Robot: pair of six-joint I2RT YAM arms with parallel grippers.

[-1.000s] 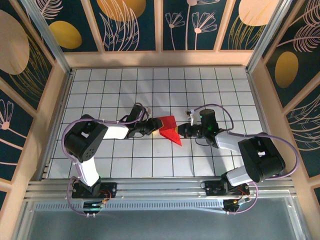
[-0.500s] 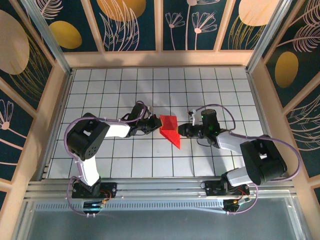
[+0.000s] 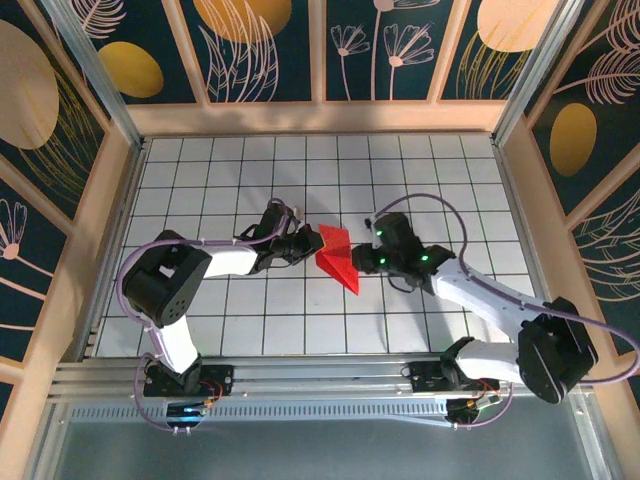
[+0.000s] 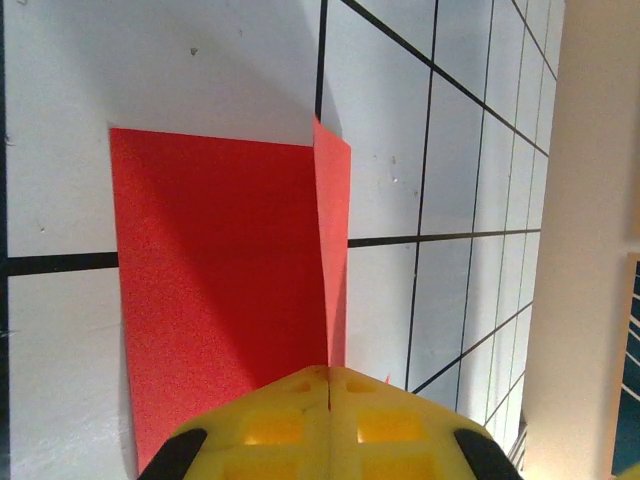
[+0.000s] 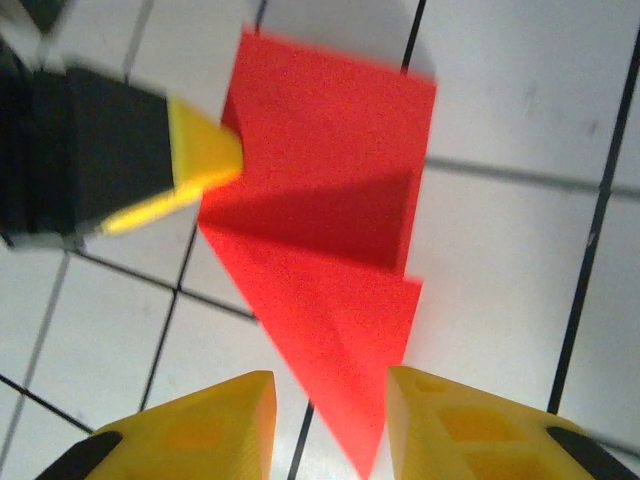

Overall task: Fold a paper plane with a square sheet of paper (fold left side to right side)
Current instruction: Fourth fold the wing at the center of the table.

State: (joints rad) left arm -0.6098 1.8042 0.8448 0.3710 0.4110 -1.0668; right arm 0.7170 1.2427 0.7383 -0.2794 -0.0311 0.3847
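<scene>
The square sheet of paper (image 3: 337,257), bright red and folded into a shape with a point at its near end, lies at the middle of the white grid table. My left gripper (image 3: 312,247) is shut on its left edge. In the left wrist view a raised red flap (image 4: 332,240) runs straight into the seam of the closed yellow jaws (image 4: 329,375). My right gripper (image 3: 362,262) stands open just right of the paper. In the right wrist view the paper's point (image 5: 340,330) lies between its spread fingers (image 5: 330,385), touching neither. The left fingertip (image 5: 210,155) shows there at the paper's corner.
Wooden walls (image 3: 320,118) ring the tiled table (image 3: 250,330), and a metal rail (image 3: 320,375) runs along the near edge by the arm bases. A beige wall (image 4: 590,250) stands beyond the paper in the left wrist view.
My left gripper has closed on the paper's left edge. My right gripper has opened and let go of the pointed end, and its arm has swung out to the right.
</scene>
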